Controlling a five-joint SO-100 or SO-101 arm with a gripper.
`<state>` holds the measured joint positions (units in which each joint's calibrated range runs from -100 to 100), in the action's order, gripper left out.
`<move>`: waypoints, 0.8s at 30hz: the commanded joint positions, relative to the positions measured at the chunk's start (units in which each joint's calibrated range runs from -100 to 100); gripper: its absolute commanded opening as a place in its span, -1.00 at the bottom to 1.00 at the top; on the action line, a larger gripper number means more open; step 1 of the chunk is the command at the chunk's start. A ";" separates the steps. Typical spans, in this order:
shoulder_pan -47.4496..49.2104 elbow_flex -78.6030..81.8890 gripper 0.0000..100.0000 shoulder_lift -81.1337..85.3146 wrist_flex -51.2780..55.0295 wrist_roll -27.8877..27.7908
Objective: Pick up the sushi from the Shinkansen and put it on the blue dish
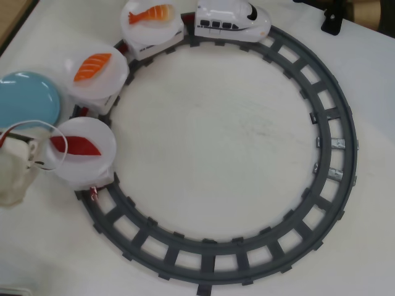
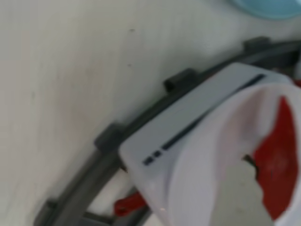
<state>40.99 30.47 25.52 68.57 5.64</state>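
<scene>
Sushi (image 1: pixel 76 144), dark red, lies flat on the last white plate (image 1: pixel 92 169) behind the Shinkansen (image 1: pixel 231 22), at left side of the grey ring track (image 1: pixel 343 148) in overhead view. Blue dish (image 1: pixel 24 98) sits just outside the track, near that plate. Gripper (image 1: pixel 37 151) at the plate's left edge; blurred, jaw spread cannot be told. Wrist view shows the sushi (image 2: pixel 277 169) close up above the white car (image 2: pixel 188 127).
</scene>
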 commanded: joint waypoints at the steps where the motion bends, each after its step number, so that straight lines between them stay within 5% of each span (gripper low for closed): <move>1: -0.67 -5.76 -0.63 -2.41 -0.16 0.06; 24: -6.66 -31.55 -0.63 -29.95 -0.25 -0.04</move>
<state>35.19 4.57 -2.74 68.57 5.64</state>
